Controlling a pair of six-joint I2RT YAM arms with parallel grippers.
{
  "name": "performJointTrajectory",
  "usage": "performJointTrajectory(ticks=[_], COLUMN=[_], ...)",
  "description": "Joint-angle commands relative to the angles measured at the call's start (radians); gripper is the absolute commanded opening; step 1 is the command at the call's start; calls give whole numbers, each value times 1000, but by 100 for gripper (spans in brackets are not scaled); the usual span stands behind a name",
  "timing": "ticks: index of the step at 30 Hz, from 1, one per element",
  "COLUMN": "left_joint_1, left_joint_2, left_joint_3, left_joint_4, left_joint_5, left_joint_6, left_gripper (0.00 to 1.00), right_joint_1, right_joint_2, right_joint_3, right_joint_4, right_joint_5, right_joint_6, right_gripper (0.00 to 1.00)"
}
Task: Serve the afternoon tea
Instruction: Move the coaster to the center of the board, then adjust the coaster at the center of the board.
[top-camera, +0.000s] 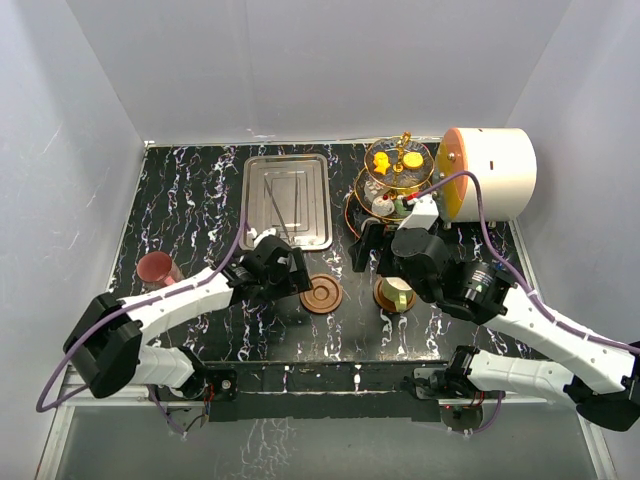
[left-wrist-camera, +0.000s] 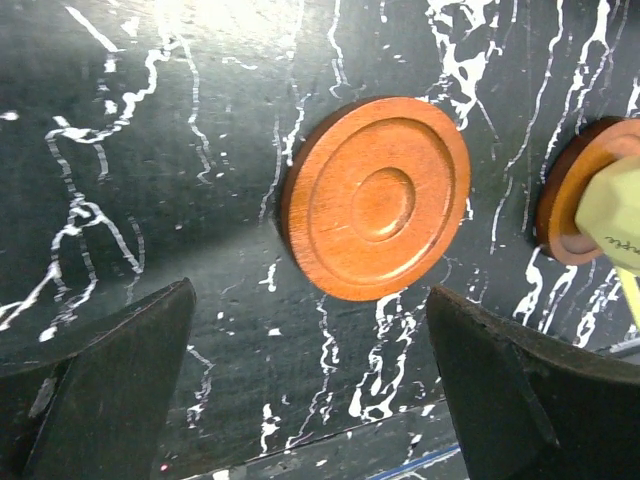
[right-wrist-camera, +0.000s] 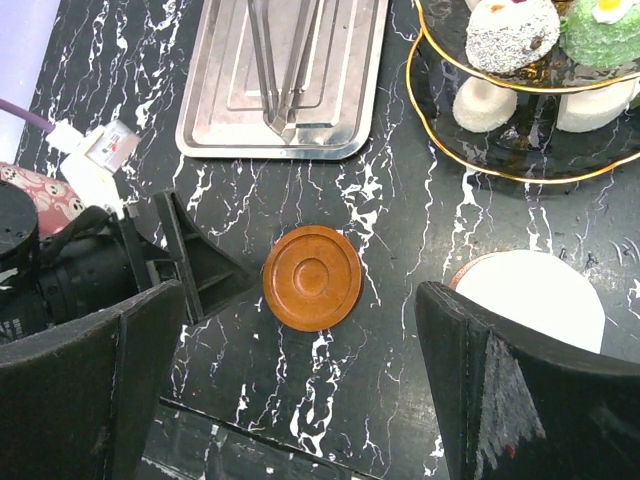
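An empty brown saucer (top-camera: 322, 295) lies near the table's front; it also shows in the left wrist view (left-wrist-camera: 378, 210) and the right wrist view (right-wrist-camera: 312, 277). My left gripper (top-camera: 292, 275) (left-wrist-camera: 310, 300) is open and empty just left of it. A light green cup (top-camera: 397, 293) (left-wrist-camera: 612, 205) (right-wrist-camera: 535, 295) stands on the second saucer (left-wrist-camera: 560, 200). My right gripper (top-camera: 372, 250) (right-wrist-camera: 300, 300) is open and empty, above the table between the saucers. The maroon cup (top-camera: 158, 268) (right-wrist-camera: 30, 190) stands far left. The three-tier stand (top-camera: 395, 175) (right-wrist-camera: 520, 165) holds small cakes (right-wrist-camera: 512, 30).
A steel tray (top-camera: 287, 200) (right-wrist-camera: 285, 100) with tongs (right-wrist-camera: 285, 60) lies at the back middle. A big white cylinder with an orange end (top-camera: 490, 172) lies at the back right beside the stand. The table's front edge runs just below the saucers.
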Motion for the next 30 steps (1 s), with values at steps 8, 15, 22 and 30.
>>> performJointTrajectory(ticks=[8,15,22,30], left_joint_1=[2,2,5,82], left_joint_2=[162,224,208,7], left_joint_3=[-3,29,70,209], left_joint_4=[209,267,227,-109], left_joint_5=[170,193,154,-69], left_joint_6=[-55,-50,-31,110], left_gripper=[99,99,99,99], right_joint_1=[-1,-1,-1,-2], right_joint_2=[9,16,27,33], right_joint_3=[3,0,4,1], right_joint_4=[63,66,66,93], right_joint_5=[-13,-12,-18,-28], right_joint_6=[-13,-16,-23,-28], right_gripper=[98,98,98,98])
